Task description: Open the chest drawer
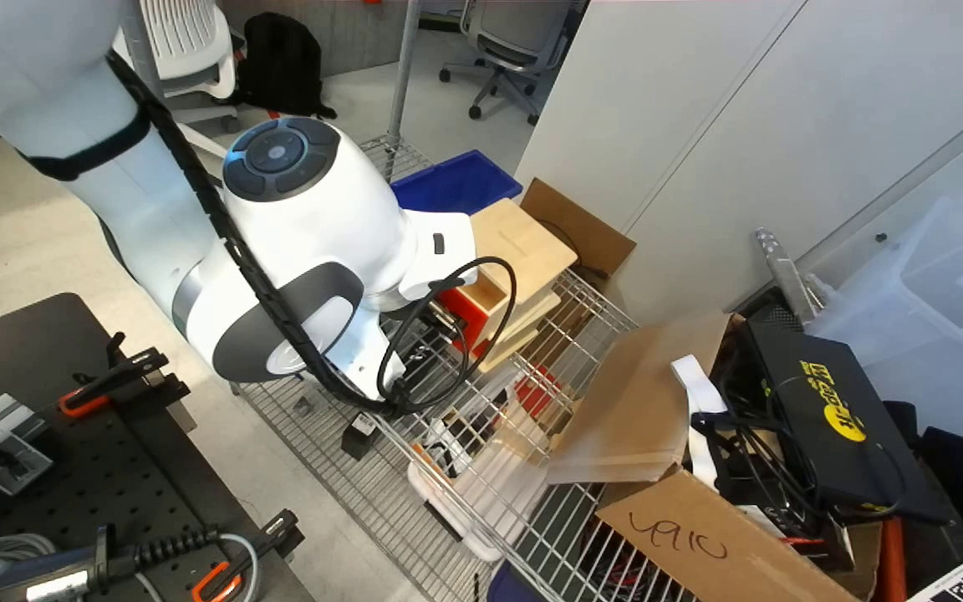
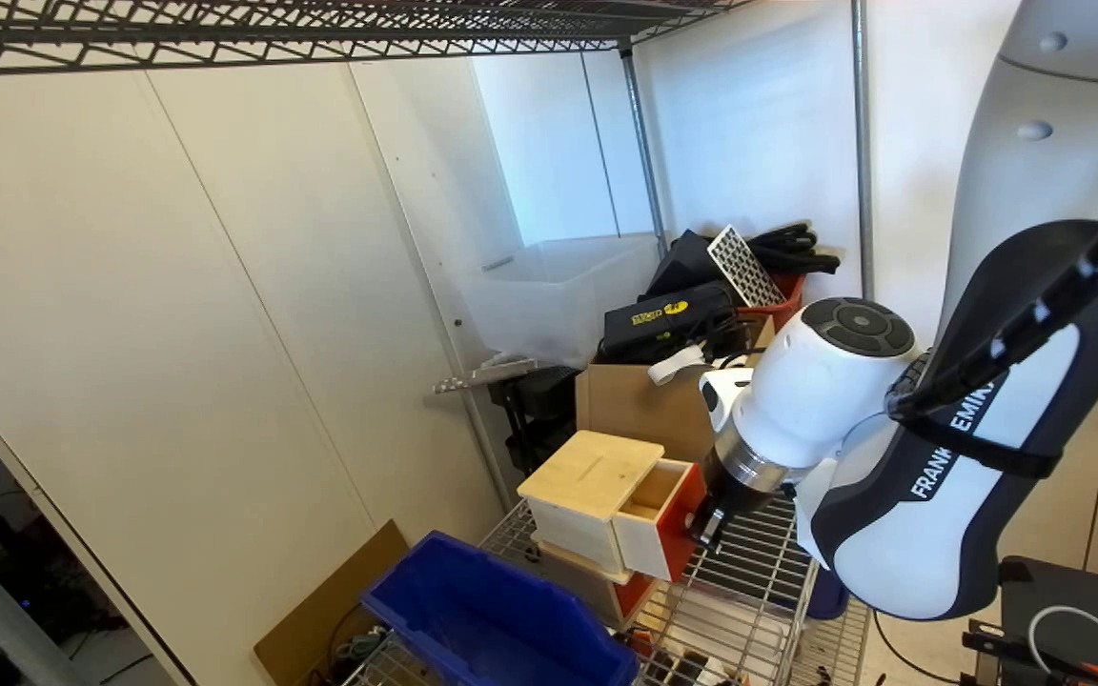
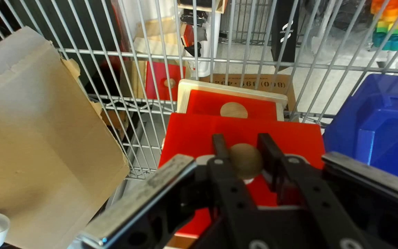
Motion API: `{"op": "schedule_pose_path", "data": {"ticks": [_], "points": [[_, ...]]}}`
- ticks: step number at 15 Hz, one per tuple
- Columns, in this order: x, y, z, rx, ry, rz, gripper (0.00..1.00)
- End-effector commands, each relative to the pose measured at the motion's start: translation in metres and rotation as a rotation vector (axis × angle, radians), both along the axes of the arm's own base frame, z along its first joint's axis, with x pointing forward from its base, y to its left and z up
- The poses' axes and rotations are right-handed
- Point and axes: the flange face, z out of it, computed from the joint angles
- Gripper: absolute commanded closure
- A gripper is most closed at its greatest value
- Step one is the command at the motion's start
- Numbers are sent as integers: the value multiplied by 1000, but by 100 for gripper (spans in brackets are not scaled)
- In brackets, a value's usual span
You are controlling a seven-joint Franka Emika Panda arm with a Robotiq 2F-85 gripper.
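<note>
Gripper [image 3: 242, 146] clamped on the knob [image 3: 246, 162], upper drawer [image 2: 638, 545] part-open, pointing level from the chest [image 2: 595, 473] toward the arm [image 2: 935, 553]. Chest upright on wire shelf [image 3: 237, 61], beside blue bin [image 2: 511, 615]. Long axis: can't tell.

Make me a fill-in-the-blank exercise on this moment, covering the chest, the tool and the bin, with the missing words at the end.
1. The drawer that stands pulled out of the chest is the ____ (upper or lower) one.
2. In the wrist view, the tool is closed on that drawer's round ____.
3. The colour of the drawer's front is ____.
4. The colour of the bin beside the chest is ____.

Missing words: upper; knob; red; blue.
</note>
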Motion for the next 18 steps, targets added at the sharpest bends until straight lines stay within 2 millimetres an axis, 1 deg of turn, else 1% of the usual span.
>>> {"op": "schedule_pose_path", "data": {"ticks": [1, 8, 9, 10, 11, 16, 17, 18], "points": [[-2, 0, 12, -2, -31, 7, 93], [2, 0, 11, -3, -25, 6, 93], [2, 0, 11, -4, -26, 7, 56], [3, 0, 11, -3, -26, 7, 57], [3, 0, 12, -2, -24, 6, 40], [5, 0, 13, 2, -24, 3, 5], [5, 0, 14, 2, -24, 3, 0], [5, 1, 14, 3, -25, 4, 0]]}}
